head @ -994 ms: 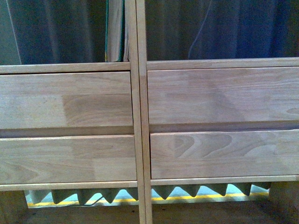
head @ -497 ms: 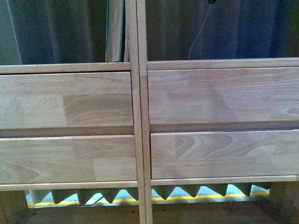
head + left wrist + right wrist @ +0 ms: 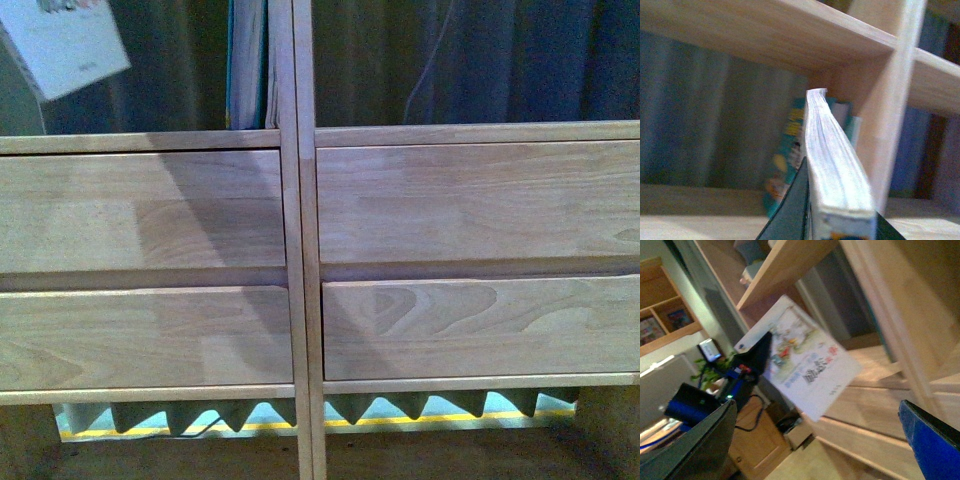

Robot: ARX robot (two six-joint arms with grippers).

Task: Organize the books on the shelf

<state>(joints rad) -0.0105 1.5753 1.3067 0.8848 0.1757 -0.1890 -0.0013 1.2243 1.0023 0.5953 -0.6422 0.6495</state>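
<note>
At the shelf [image 3: 298,250], left fingers [image 3: 790,215] pinch a book [image 3: 835,170].

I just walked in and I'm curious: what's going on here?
The robot is putting books on the wooden shelf. Its left tool grips a pale book, held tilted at the left compartment. Teal books already stand there against the divider. The right tool is open and empty.

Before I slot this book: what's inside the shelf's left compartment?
Teal-green books stand against the centre post; the pale book hangs tilted further left. How many teal ones cannot be told.
</note>
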